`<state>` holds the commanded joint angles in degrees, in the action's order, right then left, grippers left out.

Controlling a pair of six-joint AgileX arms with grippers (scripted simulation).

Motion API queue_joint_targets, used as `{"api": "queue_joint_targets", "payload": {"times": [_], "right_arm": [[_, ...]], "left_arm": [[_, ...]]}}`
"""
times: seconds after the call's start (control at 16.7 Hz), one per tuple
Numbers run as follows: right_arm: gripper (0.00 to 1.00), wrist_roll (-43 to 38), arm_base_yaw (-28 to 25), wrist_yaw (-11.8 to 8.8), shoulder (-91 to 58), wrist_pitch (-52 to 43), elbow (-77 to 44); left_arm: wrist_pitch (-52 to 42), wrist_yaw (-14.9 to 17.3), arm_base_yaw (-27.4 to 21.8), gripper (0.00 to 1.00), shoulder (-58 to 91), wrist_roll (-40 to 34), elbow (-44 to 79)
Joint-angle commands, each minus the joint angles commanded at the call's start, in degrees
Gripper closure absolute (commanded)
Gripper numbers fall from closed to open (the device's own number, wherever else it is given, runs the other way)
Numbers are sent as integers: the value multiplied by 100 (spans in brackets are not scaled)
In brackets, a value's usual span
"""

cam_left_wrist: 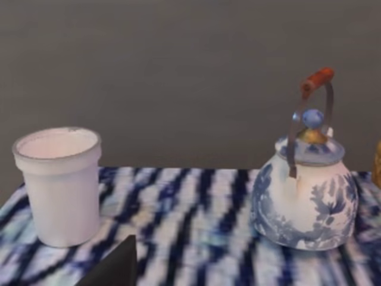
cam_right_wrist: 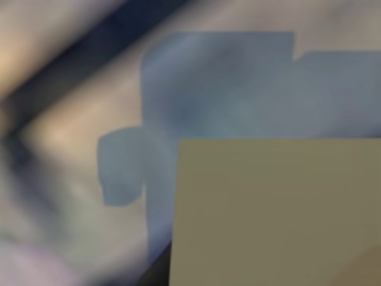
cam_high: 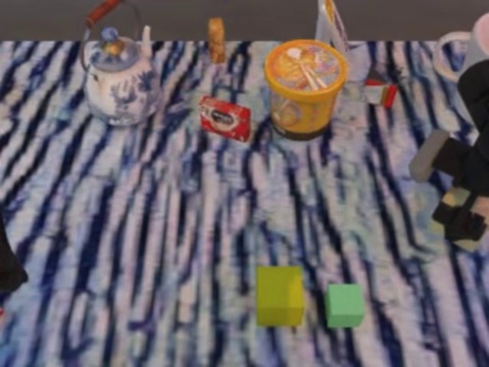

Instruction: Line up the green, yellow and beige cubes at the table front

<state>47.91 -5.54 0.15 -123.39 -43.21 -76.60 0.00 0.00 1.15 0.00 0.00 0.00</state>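
Beige cube (cam_high: 467, 229): at the right edge of the table, mid-depth, mostly hidden under our right gripper in the top view; the right wrist view shows one broad flat face of it filling the lower frame.
Right gripper (cam_high: 461, 219): over the beige cube, apparently pinching it; the fingertips themselves are hidden, so we judge the hold from the cube sitting right under the wrist camera.
Yellow cube (cam_high: 280, 296): at the table front, a little right of centre.
Green cube (cam_high: 344, 305): just beside the yellow one on its right, apart by a narrow gap, both near the front edge.
Step in hand: we judge it is carrying the beige cube to the row.
Doing it well: we should set it in line with the other two, faces square to theirs, leaving a similar gap and not nudging either.
Facing and axis: a cube has no long axis; the two placed cubes sit with edges about parallel to the table front. The beige cube's turn we cannot tell.
Left gripper (cam_high: 6, 267): parked at the left edge; whether spread or pressed together we cannot tell.
Table (cam_high: 153, 252): a teapot (cam_high: 118, 73), a yellow tub (cam_high: 304, 88) and a red box (cam_high: 225, 117) stand along the far side, well apart from the row.
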Motion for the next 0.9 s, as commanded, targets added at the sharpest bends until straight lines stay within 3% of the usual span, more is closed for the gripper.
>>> {"api": "queue_joint_targets", "payload": {"times": [0.18,0.24,0.9], "right_arm": [[98,0,0,0,0,0,0],[100,0,0,0,0,0,0],[100,-7,-3,-9,157,-281,-150]], "left_arm": [[0,0,0,0,0,0,0],[0,0,0,0,0,0,0],[0,0,0,0,0,0,0]]}}
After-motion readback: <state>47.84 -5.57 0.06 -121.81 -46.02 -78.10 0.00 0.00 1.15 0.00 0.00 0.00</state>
